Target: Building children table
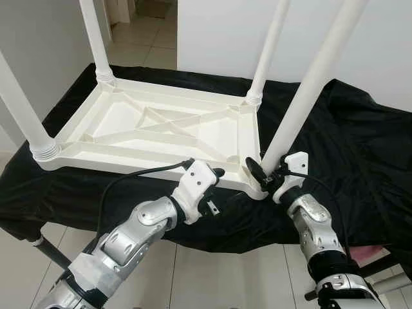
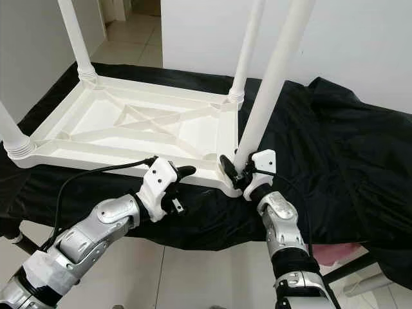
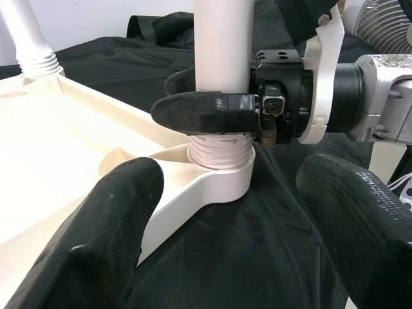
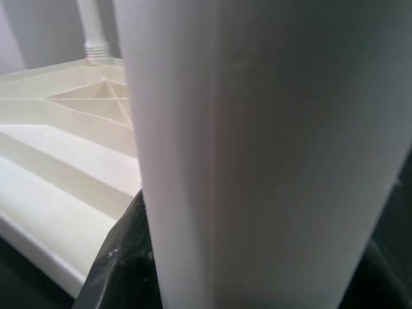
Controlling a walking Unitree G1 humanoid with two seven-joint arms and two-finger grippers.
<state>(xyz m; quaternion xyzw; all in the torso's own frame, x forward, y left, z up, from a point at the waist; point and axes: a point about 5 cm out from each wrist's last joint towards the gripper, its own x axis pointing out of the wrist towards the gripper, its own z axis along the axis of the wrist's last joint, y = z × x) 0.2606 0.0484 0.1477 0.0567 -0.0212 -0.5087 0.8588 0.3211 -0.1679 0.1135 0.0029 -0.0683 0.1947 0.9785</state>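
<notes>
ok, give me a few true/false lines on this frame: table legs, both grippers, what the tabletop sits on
1. The tabletop lies upside down on a black cloth. True.
2. The right gripper is shut on the near right leg, just above its threaded base. True.
3. The left gripper also clamps that leg. False: it is open, close to the corner socket, touching nothing.
4. Only two legs stand in the tabletop. False: four legs stand at its corners.
5. The near right leg stands perfectly upright. True: it stands upright, like the far right leg.
</notes>
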